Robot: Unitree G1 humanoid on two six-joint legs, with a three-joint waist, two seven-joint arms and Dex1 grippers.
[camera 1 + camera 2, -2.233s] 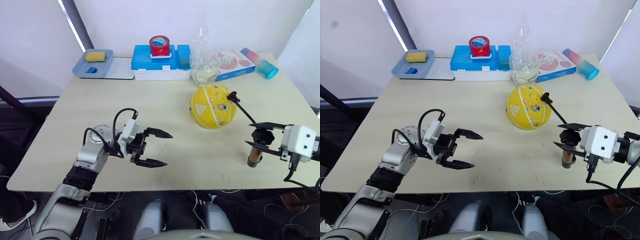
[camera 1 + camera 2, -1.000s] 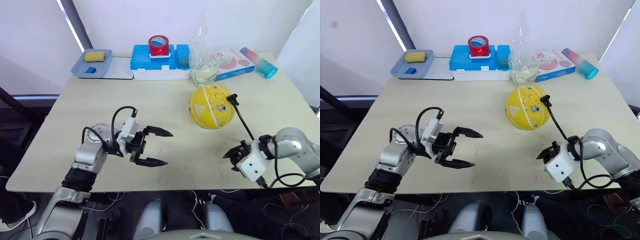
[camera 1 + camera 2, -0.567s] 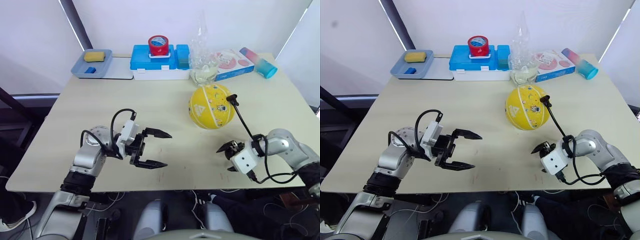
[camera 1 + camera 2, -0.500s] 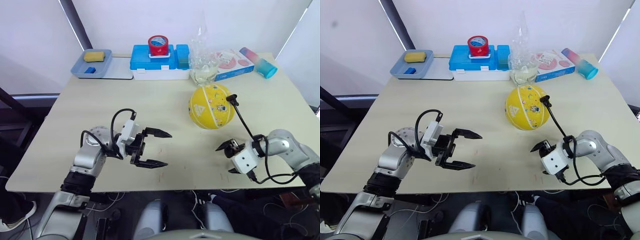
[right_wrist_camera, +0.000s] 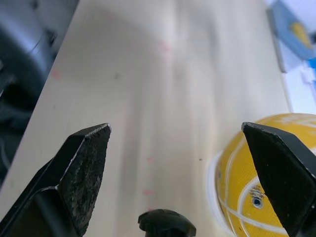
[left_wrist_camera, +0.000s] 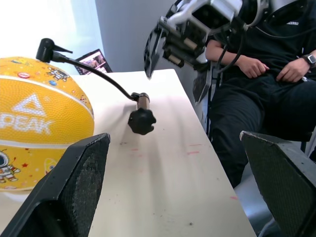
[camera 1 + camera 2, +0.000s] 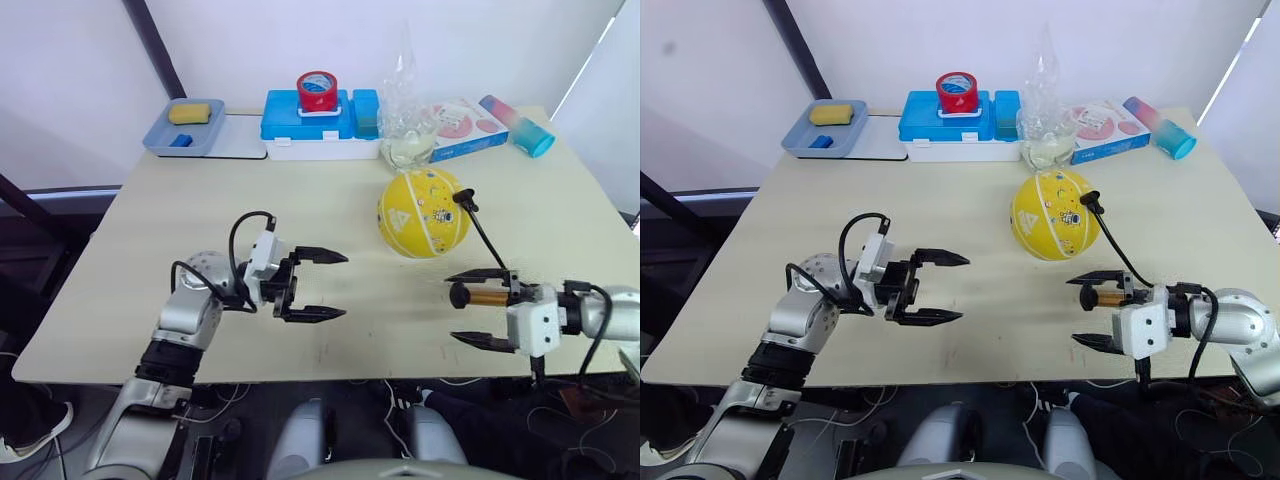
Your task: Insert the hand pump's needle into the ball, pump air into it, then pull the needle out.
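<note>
On a pale wooden table [image 7: 330, 200], the ball [image 7: 424, 213] sits right of centre, yellow with white stripes and cartoon prints. The needle [image 7: 464, 197], with its small black fitting, meets the ball's right side, and a thin black hose runs from it down toward the near right. There the hand pump [image 7: 480, 296] lies on its side on the tabletop, its black knob end pointing left, its copper-brown barrel below the two spread black fingers of the right gripper [image 7: 481, 309], which hovers wide open above the pump without closing on it. The left gripper [image 7: 322, 285] hovers over the near-left part of the table, also wide open and holding nothing, well apart from the ball. Along the far edge stand a grey-blue tray [image 7: 175, 141] with a yellow sponge, a blue-lidded box [image 7: 320, 126] topped by a red tape roll [image 7: 318, 90], and a clear plastic bag [image 7: 405, 110]. A seated person in dark clothing [image 6: 256, 74] appears beyond the table in the left wrist view
</note>
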